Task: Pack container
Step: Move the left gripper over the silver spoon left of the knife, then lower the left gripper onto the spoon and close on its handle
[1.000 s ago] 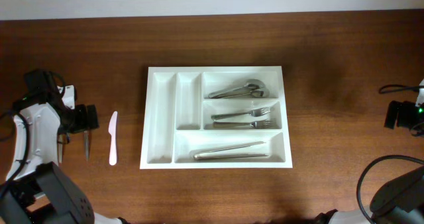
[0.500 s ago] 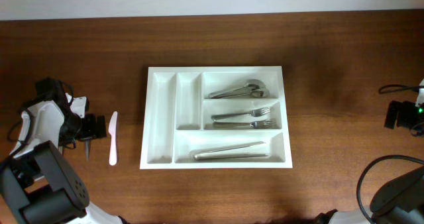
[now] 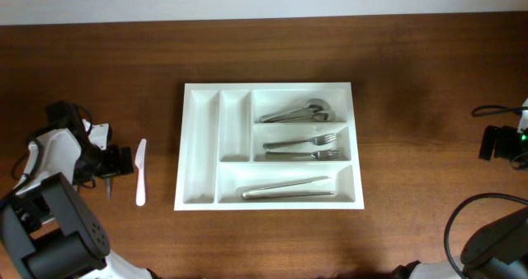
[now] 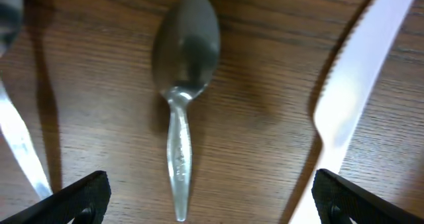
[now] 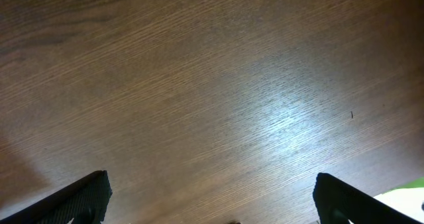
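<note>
The white cutlery tray (image 3: 198, 147) lies mid-table; its two narrow left compartments are empty. Its right compartments hold metal spoons (image 3: 295, 112) and forks (image 3: 304, 145), and the front one holds long metal utensils (image 3: 289, 188). My left gripper (image 3: 111, 162) is open at the far left of the table. In the left wrist view its fingers (image 4: 212, 207) straddle the handle of a metal spoon (image 4: 182, 85) lying on the wood. A white plastic knife (image 3: 140, 172) lies just right of it and shows in the left wrist view (image 4: 351, 85). My right gripper (image 3: 488, 143) is open and empty at the far right edge.
Another metal utensil (image 4: 20, 138) lies left of the spoon. The spoon's handle (image 3: 107, 188) sticks out below the left gripper in the overhead view. The right wrist view shows only bare wood (image 5: 212, 85) between the open fingers (image 5: 212, 207).
My left gripper has moved a little right and toward the front, settling over the spoon beside the white knife. The right arm and the tray have not moved.
</note>
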`<state>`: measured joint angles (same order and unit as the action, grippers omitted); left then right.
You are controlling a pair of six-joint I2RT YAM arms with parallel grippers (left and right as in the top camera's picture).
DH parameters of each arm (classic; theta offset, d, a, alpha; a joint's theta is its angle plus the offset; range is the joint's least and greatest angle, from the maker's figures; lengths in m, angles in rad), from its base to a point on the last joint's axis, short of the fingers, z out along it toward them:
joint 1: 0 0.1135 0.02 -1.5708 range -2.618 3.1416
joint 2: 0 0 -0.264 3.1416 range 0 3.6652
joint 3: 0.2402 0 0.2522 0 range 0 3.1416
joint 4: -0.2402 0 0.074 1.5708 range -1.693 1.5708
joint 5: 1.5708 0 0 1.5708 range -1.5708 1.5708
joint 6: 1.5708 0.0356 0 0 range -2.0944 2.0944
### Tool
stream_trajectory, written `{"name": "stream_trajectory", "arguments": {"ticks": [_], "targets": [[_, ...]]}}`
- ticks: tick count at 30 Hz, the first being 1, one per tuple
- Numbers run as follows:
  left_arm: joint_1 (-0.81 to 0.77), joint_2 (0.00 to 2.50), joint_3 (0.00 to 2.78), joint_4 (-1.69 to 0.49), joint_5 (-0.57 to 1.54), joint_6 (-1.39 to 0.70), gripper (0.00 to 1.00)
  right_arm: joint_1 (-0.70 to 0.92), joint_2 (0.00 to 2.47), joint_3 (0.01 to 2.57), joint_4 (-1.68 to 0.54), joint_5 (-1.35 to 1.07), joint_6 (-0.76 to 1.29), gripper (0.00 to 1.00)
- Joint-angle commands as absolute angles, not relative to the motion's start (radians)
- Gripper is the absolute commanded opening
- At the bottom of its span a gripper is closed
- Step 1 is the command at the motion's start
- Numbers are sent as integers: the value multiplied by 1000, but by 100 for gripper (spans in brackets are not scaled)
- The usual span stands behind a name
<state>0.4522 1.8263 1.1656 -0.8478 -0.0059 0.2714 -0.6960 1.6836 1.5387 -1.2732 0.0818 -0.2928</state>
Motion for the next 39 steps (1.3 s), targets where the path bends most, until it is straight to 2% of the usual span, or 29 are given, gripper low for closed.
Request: {"name": "stream_trajectory", "arguments": {"ticks": [1, 39], "targets": [[484, 1837, 1158, -847, 12, 294, 99, -694, 1662, 1537, -1270, 80, -299, 99], [513, 1913, 1158, -785, 72, 399, 99, -694, 1662, 1537, -1270, 80, -299, 99]]}}
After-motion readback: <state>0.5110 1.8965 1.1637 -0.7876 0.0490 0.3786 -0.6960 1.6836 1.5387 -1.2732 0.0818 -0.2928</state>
